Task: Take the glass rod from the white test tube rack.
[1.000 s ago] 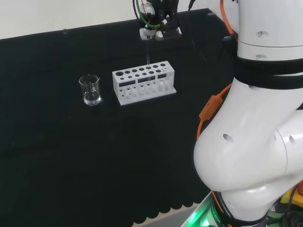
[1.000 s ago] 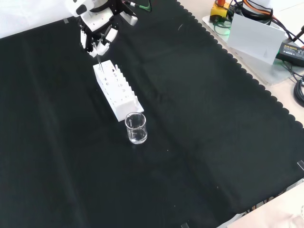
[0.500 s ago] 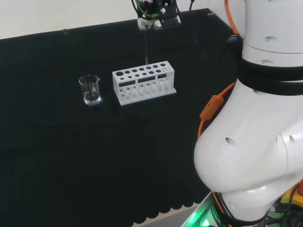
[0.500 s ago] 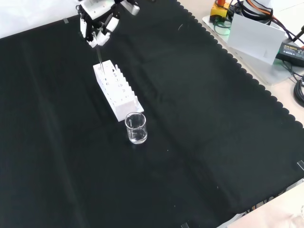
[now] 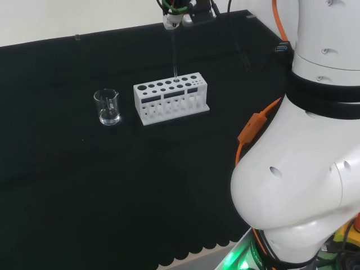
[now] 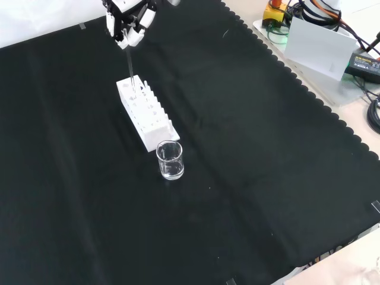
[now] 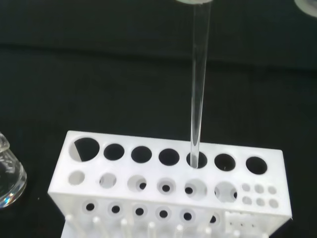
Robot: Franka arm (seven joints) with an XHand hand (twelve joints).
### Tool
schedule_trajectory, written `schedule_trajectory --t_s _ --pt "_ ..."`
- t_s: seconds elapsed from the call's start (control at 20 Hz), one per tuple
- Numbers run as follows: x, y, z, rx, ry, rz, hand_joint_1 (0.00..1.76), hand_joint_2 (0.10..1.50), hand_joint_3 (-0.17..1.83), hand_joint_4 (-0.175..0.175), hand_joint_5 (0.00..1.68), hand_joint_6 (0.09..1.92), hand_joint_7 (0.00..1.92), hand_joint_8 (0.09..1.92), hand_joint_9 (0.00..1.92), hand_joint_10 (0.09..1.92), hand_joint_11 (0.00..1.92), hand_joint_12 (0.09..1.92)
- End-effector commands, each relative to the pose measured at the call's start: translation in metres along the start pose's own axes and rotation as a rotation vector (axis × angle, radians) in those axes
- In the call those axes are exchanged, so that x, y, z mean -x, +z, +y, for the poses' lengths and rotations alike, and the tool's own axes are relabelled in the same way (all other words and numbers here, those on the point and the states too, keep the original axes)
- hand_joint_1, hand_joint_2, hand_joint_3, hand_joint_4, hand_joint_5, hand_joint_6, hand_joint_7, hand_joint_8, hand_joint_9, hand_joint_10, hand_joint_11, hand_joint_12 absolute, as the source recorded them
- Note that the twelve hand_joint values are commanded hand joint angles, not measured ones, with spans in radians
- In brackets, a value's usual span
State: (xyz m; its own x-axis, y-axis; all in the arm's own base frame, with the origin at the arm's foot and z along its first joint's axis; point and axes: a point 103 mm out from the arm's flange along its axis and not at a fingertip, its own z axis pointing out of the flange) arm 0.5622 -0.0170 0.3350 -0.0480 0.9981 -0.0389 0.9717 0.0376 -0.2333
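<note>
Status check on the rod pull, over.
Hand shut on glass rod, above the rack. Rod upright, lower end at a back-row hole of the white test tube rack. Beaker stands apart, nothing blocking.

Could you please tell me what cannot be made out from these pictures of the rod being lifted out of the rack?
- Grip on the glass rod: head view cuts the hand at the top edge; wrist view crops the rod's upper end.
- Rod tip: wrist view shows it at a hole of the rack, but not whether it has cleared it.
- Beaker: contents too clear to judge.
</note>
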Motion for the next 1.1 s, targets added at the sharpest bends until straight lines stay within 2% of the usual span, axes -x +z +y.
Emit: schedule_trajectory --t_s 0.05,0.4,1.1 --pt "-0.009 -0.015 -0.024 -0.011 0.002 -0.029 1.31 1.08 -0.17 -0.175 1.22 0.61 1.27 0.62 1.81 0.44 1.64 0.75" --pt "-0.025 -0.036 -0.041 0.062 -0.015 -0.028 1.31 1.08 -0.17 -0.175 1.23 0.59 1.28 0.61 1.81 0.43 1.64 0.75" --pt "-0.029 -0.050 -0.062 0.105 -0.031 0.002 1.31 1.08 -0.17 -0.175 1.24 0.59 1.28 0.60 1.82 0.42 1.64 0.74"
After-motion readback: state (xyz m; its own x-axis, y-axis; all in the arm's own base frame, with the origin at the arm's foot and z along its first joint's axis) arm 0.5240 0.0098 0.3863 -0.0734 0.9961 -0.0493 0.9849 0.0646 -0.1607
